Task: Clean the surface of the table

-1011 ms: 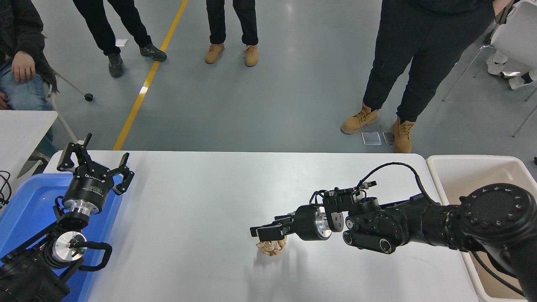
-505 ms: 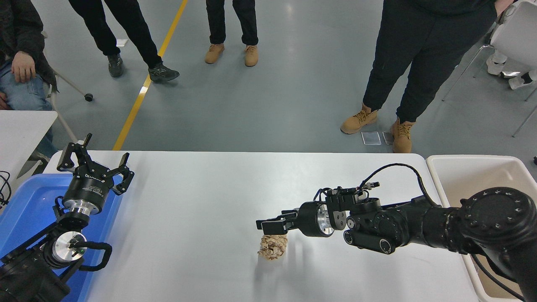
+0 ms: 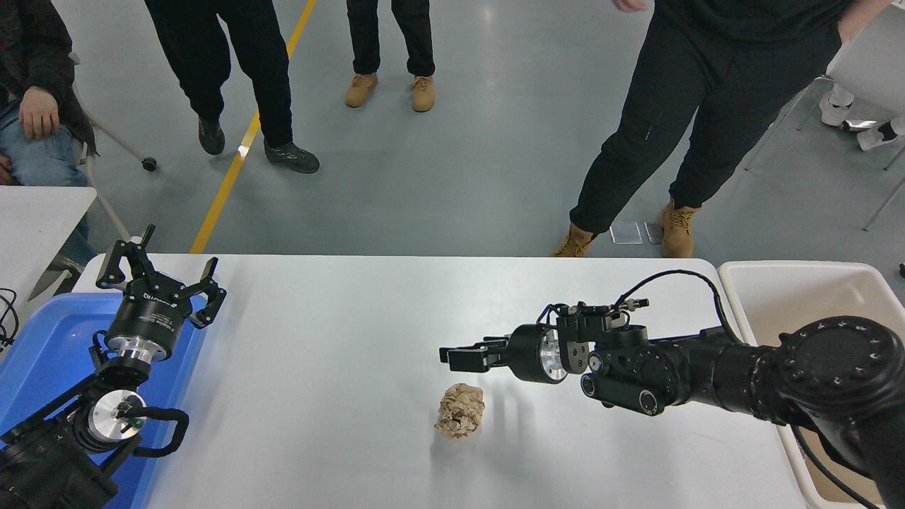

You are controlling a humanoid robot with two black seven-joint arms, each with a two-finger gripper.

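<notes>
Crumpled paper ball (image 3: 460,420) lies on table surface (image 3: 339,367), right of ctr, toward near edge. Right gripper (image 3: 459,357) hangs just above/beyond the ball, not touching; jaw state: cannot tell, seen edge-on. Left gripper (image 3: 159,279) parked far left of ball, over blue bin (image 3: 42,353), jaws spread, holding nothing

My right hand (image 3: 463,357) hangs above the table (image 3: 339,339), just beyond a crumpled paper ball (image 3: 460,420) lying free on it. My left hand (image 3: 159,279) sits open over the blue bin (image 3: 42,353).
</notes>
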